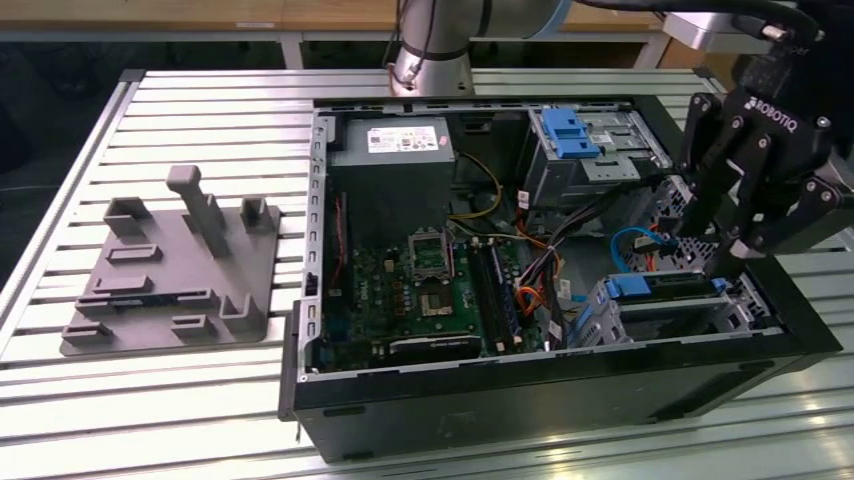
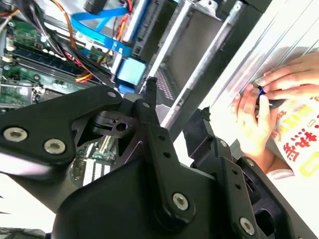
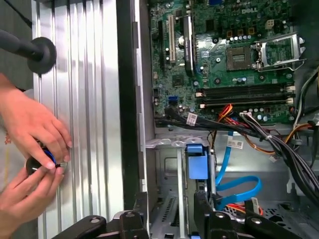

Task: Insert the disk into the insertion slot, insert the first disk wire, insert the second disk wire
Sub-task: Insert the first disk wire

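A slatted aluminium table (image 1: 200, 400) carries an open black computer case (image 1: 534, 400). In the case's corner at the exterior view's right, the silver hard drive in its blue carrier (image 1: 665, 287) lies inside the perforated metal cage (image 1: 597, 320). The black gripper (image 1: 741, 258) hangs just above it, fingers apart.

- We list the computer case (image 1: 534, 400) on the tabletop (image 1: 200, 110), with a fixture (image 1: 174, 280) beside it at the exterior view's left.
- Inside it we find the motherboard (image 1: 414, 290), with the power supply (image 1: 391, 140) behind it.
- At the exterior view's right we place the insertion slot (image 1: 674, 318); the disk (image 1: 663, 286) lies in it, and the pincer (image 1: 731, 262) is just above.
- We note a person's hands (image 3: 30, 149) outside the case, at the tabletop's edge.
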You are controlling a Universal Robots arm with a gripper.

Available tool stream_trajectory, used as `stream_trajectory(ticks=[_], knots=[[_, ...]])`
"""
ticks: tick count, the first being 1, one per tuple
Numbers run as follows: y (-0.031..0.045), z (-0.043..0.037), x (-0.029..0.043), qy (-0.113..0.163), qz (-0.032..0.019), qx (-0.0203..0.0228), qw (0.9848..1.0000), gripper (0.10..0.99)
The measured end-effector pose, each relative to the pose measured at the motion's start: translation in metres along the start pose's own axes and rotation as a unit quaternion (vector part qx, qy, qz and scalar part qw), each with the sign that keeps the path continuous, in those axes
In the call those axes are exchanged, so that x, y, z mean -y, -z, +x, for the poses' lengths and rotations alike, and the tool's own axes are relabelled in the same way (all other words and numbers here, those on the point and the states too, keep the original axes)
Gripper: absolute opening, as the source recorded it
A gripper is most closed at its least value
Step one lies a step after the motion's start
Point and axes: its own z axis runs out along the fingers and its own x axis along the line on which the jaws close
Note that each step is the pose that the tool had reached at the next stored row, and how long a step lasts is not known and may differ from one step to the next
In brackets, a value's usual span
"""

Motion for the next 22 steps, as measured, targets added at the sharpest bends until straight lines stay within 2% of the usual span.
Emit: stream_trajectory(ticks=[4,12,14,19,22], knots=[[0.0007,-0.0046,0.0046,0.001,0.0002,-0.0001,1.0000,0.498],[-0.0008,-0.0110,0.0216,0.004,0.0009,-0.0007,1.0000,0.498],[-0.0014,-0.0146,0.0223,0.004,0.0010,-0.0031,1.0000,0.498],[-0.0026,-0.0217,0.0220,-0.001,0.0031,-0.0159,0.9999,0.498],[-0.0039,-0.0231,0.0221,-0.011,0.0021,-0.0183,0.9998,0.498]])
